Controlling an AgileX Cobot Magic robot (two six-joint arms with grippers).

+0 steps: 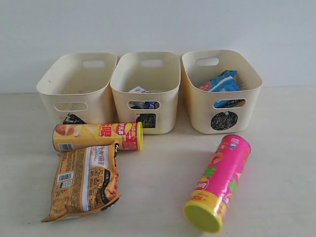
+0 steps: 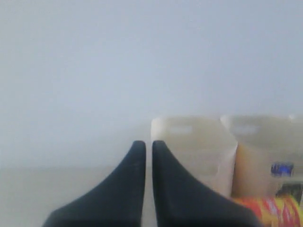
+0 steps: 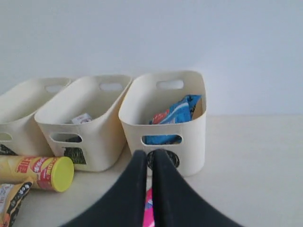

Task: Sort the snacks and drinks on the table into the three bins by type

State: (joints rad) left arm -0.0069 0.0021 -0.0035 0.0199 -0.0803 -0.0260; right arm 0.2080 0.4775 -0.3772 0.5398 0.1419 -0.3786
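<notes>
Our outside camera stands in front of the worktop point(image 1: 281, 168), raised and tilted down, and takes in all three bins point(image 1: 121, 96) against the wall point(image 1: 158, 24) from middling range. Our left wrist camera sits low behind the left fingers point(image 2: 125, 189) and faces level, so two bins blur just beyond the tips. Our right wrist camera sits higher behind the right fingers point(image 3: 130, 194), with all three bins beyond them. Every view shares the bins and the yellow tube point(image 1: 96, 137).

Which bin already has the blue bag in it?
The circle bin, rightmost in the exterior view: the blue bag shows inside it. The square bin holds cartons instead.
</notes>
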